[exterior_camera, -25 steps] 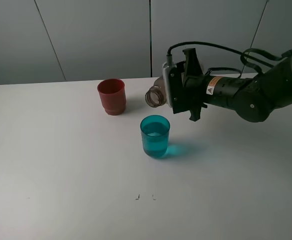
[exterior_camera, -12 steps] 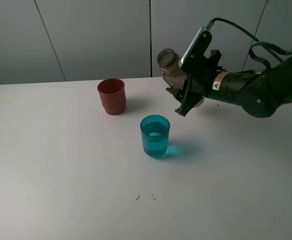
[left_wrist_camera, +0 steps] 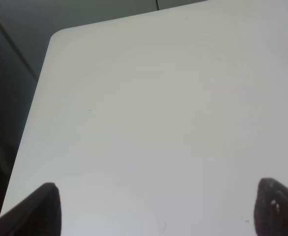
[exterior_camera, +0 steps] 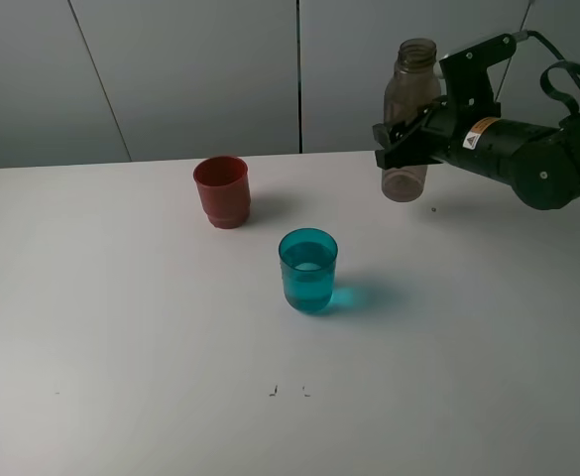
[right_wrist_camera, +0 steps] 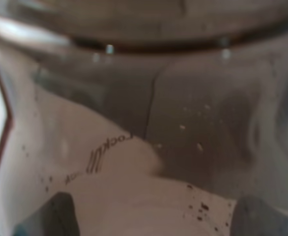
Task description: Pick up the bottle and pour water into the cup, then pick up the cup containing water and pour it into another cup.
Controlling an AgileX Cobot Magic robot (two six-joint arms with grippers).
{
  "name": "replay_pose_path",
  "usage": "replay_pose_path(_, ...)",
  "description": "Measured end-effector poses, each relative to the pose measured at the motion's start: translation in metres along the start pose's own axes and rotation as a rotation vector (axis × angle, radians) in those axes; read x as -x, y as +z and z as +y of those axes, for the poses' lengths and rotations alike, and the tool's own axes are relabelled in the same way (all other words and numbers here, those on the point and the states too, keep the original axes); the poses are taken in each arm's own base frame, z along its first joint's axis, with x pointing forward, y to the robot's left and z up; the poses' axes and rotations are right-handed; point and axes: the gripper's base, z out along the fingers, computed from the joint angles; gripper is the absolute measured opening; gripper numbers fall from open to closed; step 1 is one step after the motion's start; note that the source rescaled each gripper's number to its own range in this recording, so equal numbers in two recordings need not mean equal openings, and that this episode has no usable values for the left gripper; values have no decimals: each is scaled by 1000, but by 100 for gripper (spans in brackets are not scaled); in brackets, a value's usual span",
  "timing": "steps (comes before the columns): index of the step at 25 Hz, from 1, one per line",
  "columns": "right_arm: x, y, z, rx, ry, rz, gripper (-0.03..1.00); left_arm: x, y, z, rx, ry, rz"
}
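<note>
Right gripper (exterior_camera: 400, 145) pinches upright bottle (exterior_camera: 414, 74), upper right. Blue cup (exterior_camera: 307, 270) mid-frame, red cup (exterior_camera: 221, 190) up-left of it, both well apart from bottle. Left gripper (left_wrist_camera: 156, 212) jaws spread above table (exterior_camera: 121, 327).

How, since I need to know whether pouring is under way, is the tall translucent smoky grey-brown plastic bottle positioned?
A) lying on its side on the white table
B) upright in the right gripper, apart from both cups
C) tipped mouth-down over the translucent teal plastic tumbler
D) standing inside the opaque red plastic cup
B: the bottle stands mouth-up, clamped by the right gripper, well apart from the teal tumbler and the red cup.
</note>
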Motion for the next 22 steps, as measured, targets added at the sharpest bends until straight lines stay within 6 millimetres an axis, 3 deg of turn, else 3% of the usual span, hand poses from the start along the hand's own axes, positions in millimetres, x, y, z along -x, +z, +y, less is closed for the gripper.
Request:
replay_pose_path(7, -14, 25, -27, -58, 87, 12, 0, 0, 0, 0, 0, 0, 0)
replay_pose_path(22, -34, 40, -40, -82, 122, 26, 0, 0, 0, 0, 0, 0, 0)
